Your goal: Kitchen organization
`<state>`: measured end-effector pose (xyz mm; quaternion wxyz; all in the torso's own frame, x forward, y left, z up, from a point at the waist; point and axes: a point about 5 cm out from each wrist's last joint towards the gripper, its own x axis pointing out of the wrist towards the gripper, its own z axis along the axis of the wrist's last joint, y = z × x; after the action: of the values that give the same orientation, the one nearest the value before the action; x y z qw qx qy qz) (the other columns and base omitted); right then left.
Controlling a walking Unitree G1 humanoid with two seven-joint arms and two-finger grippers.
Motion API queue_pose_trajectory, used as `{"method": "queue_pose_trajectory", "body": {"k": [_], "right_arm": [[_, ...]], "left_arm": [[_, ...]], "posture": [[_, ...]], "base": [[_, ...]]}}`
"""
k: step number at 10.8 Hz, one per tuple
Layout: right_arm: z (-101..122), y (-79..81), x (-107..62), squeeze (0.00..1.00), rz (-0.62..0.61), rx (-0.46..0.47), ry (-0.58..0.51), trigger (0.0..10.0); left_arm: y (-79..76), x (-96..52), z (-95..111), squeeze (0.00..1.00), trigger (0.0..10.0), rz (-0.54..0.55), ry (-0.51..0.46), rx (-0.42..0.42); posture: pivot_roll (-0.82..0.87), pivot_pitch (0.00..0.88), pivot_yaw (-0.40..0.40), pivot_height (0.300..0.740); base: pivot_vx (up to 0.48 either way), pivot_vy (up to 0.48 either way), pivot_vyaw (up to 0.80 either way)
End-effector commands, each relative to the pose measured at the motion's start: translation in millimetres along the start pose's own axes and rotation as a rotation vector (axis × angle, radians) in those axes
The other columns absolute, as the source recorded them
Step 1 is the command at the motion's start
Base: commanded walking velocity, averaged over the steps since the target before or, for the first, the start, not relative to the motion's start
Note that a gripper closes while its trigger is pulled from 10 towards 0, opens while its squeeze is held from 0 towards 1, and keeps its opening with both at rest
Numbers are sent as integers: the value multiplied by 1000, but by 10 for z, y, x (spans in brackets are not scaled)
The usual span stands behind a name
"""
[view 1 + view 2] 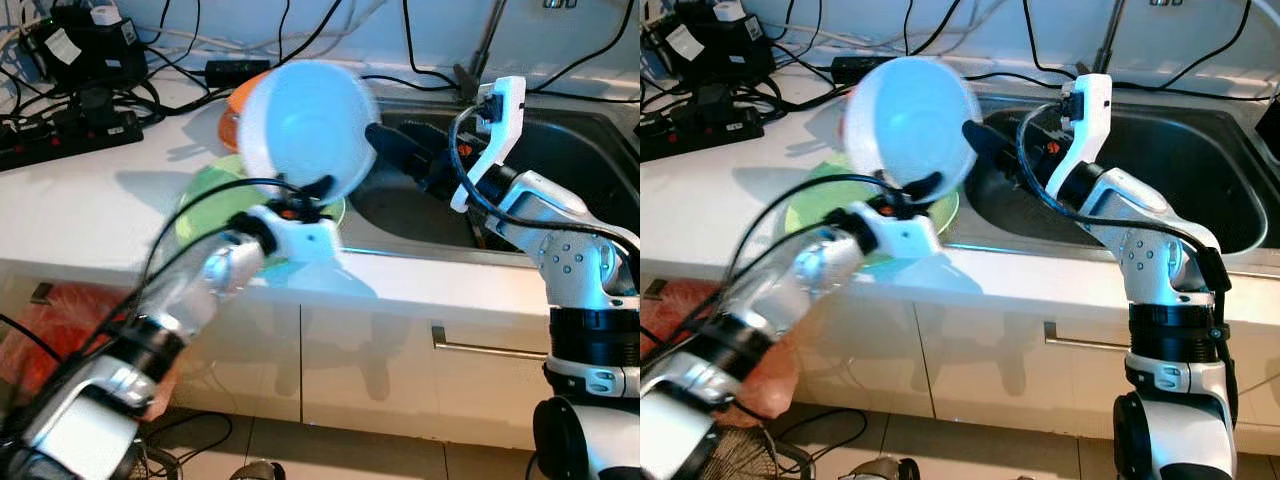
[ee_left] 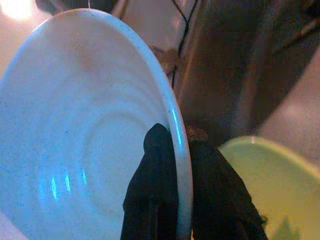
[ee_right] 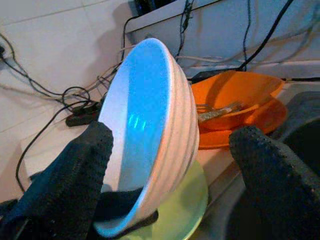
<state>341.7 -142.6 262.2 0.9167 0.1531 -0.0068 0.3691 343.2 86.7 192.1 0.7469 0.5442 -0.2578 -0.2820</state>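
Note:
A white ribbed bowl [image 1: 305, 125] is held tilted on edge above the counter, its hollow facing me. My left gripper [image 1: 300, 200] is shut on its lower rim, one finger [image 2: 152, 190] inside and one outside. My right gripper [image 3: 175, 170] is open, its fingers [image 1: 395, 140] spread on either side of the bowl [image 3: 150, 135] at its sink-side rim, apart from it. Below lies a green plate [image 1: 205, 205]. Behind it an orange bowl [image 3: 232, 95] with cutlery inside rests on an orange plate [image 3: 265, 120].
The steel sink [image 1: 560, 150] lies to the right, with a faucet stem [image 1: 485, 50] behind it. Power strips and black cables [image 1: 80, 110] crowd the counter's far left. White cabinet fronts with a handle [image 1: 490, 348] run below the counter edge.

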Motion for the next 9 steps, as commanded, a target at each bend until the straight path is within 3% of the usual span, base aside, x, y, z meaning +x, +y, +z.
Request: {"method": "queue_pose_trajectory", "body": {"k": [1,8,9], "right_arm": [[58,-25,12,0,-19,4,-1,10000],[40,-151,129,0,-183,0,95,10000],[42,-163,141,0,-195,-1,99,7608]], "left_arm": [[21,60,62,0,0,14,-36,34],[-41,149,195,0,471,51,-94,55],[-49,154,202,0,471,51,-96,54]], "posture": [[-7,46,-6,740],[-13,41,-12,740],[-13,43,-13,740]], "base": [[0,0,0],[0,0,0],[0,0,0]]}}
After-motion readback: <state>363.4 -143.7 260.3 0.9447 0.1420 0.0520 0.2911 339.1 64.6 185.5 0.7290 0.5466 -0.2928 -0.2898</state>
